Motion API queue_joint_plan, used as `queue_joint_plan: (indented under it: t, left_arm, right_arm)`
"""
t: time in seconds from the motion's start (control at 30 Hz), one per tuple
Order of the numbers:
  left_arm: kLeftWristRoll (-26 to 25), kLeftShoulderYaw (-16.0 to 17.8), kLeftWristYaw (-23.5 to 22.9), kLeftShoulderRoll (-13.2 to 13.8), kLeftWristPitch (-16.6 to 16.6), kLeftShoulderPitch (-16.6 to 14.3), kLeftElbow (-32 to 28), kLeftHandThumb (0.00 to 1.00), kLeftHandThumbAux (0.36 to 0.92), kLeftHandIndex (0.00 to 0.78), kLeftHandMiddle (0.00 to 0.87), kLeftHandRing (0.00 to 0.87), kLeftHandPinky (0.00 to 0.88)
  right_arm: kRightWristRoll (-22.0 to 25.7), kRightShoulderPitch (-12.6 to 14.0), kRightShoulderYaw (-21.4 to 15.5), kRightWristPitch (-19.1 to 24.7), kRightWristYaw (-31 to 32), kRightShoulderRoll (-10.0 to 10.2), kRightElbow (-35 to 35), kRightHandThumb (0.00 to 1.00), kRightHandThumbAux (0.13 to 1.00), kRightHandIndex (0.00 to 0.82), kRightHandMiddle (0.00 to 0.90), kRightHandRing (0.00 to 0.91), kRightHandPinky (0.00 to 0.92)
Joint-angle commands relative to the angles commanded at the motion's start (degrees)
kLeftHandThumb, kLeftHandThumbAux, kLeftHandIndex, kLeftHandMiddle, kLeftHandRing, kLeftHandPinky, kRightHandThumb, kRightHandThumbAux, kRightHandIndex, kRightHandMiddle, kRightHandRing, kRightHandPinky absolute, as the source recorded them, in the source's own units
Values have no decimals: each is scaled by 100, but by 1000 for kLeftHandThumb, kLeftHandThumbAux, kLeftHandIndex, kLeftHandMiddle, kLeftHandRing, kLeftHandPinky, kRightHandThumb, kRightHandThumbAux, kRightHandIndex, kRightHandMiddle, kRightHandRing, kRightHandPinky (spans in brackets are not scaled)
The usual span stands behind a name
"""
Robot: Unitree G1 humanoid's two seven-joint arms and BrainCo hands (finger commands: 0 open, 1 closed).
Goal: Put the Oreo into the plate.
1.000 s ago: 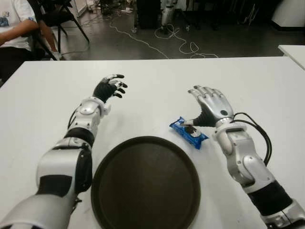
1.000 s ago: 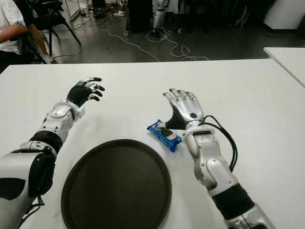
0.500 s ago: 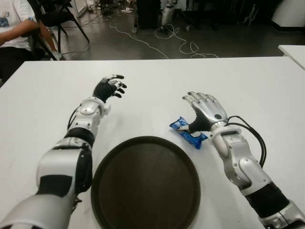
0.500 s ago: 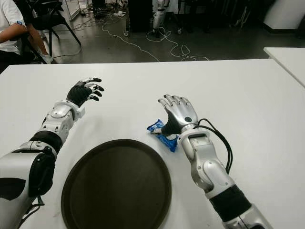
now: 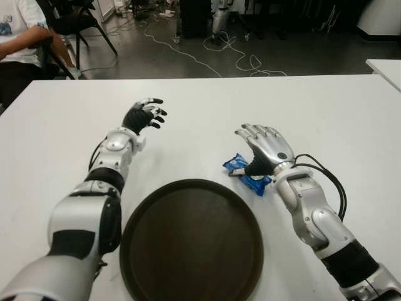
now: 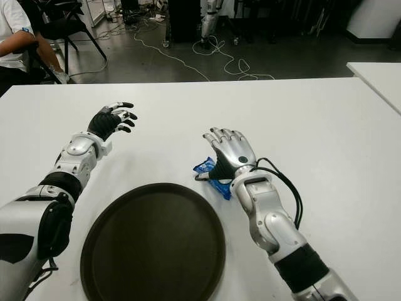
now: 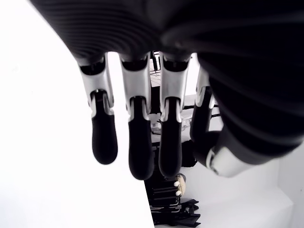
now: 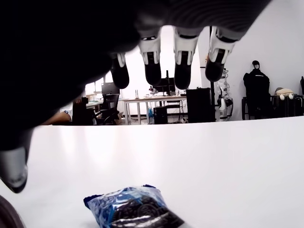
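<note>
White counter (image 5: 326,106) is carrying a light, crinkly, slippery Oreo packet (image 5: 241,172); right hand (image 5: 266,147) is hovering, fingers (image 8: 183,71) spread — pinching its middle seems best.

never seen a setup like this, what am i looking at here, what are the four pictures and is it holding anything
This is a humanoid robot with two arms ending in mechanical hands. Two pictures come from cameras in its head, looking down at a white table. The other two come from cameras on its wrists, so each shows its own fingers from very close. On the table lie a dark round plate and a blue Oreo pack. The right hand is over the pack with fingers spread, not gripping it. The left hand shows beyond the plate on the left, fingers relaxed, holding nothing.
</note>
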Motion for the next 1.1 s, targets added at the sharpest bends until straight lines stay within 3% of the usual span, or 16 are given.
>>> queue_joint_plan:
  t: [1.1]
  left_arm:
    - [-13,-34,6,2,-26,0,-8,136,684,314,497,520,537]
  right_arm:
    - [81,-339,-29,146,-135,242,889,0,501,69,106,114,100]
